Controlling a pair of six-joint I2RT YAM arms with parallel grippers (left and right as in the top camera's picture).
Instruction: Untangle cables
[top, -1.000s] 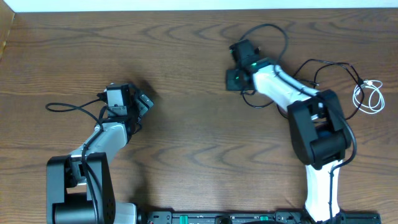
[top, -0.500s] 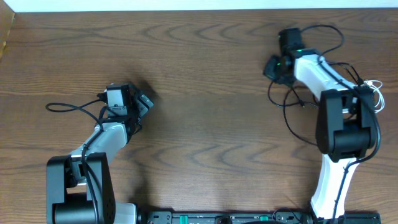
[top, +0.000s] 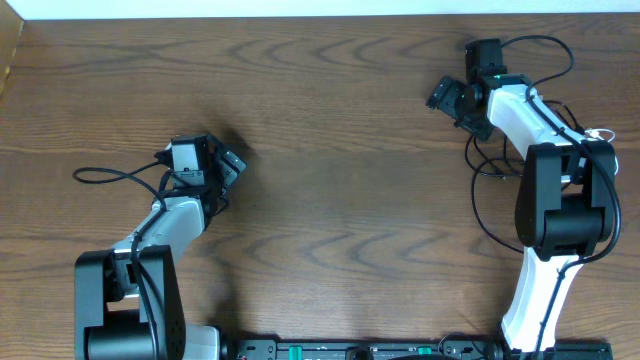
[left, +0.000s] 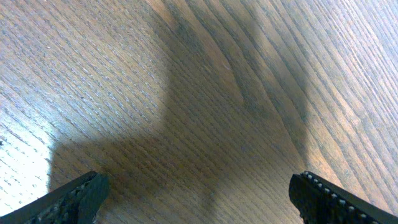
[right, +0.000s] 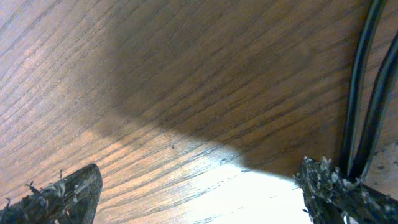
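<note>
No text, label, brand, number or sign is being displayed legibly anywhere in the overhead or wrist views.

The middle of the worktop (top: 330, 200) is bare wood from far edge to near edge, a wide lane between the two arms. Toward the right edge, black cables (top: 478, 205) loop around the right arm (top: 545, 200) and crowd that side; two strands pass just beside one finger of the right end effector (top: 452, 97). Under the left end effector (top: 228, 165) lies only wood
</note>
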